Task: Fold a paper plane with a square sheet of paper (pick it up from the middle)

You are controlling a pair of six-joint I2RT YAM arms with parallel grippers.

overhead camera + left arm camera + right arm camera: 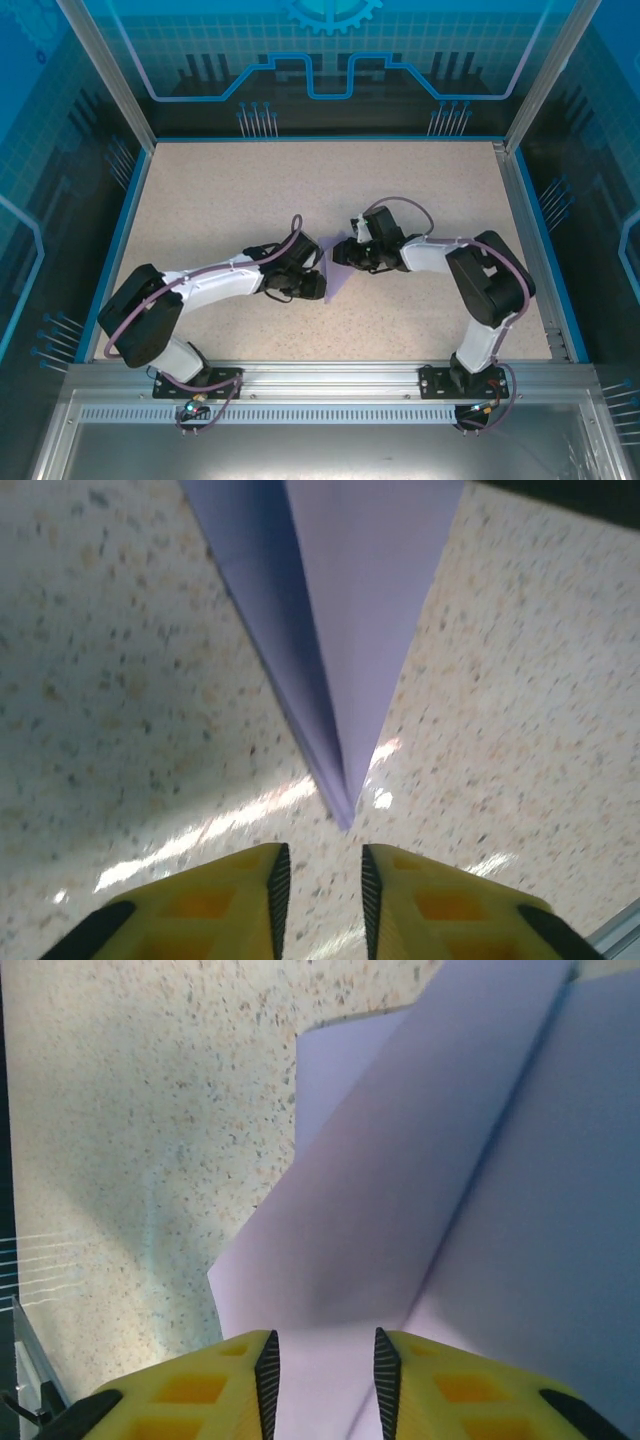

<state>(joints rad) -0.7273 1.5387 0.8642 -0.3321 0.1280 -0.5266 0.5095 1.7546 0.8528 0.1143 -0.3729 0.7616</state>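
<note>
Yellow fingers (190, 915) of the left pincer (323, 875) stand a narrow gap apart w/ nothing btwn them. The pointed nose of the lavender paper plane (365, 610) lies on the speckled counter (110, 680) just ahead of the tips. At the plane's wide rear end, the right pincer (325, 1355) shows a similar narrow gap. Lavender layers lie spread right under and ahead of it. Whether a layer sits btwn its pads can't be told, but nothing looks clamped.

Seen from above, both arms reach in low to mid-counter, heads facing, w/ the paper plane (333, 272) a slim sliver btwn them.

Judged from how it lies, the dart is creased down the centre and folding is done or close to it, but the step in hand is prob. still working the paper.

To back away well once that is done:
- Widen both pincers fully before any arm moves, esp. the right, since thin paper can cling to ribbed pads and get dragged.
- Draw each arm back along the plane's length, away from nose and tail, not sideways across the wings.
- Lift only once the tips are past the paper.
- Keep the left tips off the nose, as a nudge there would prob. spin or crumple it.
</note>
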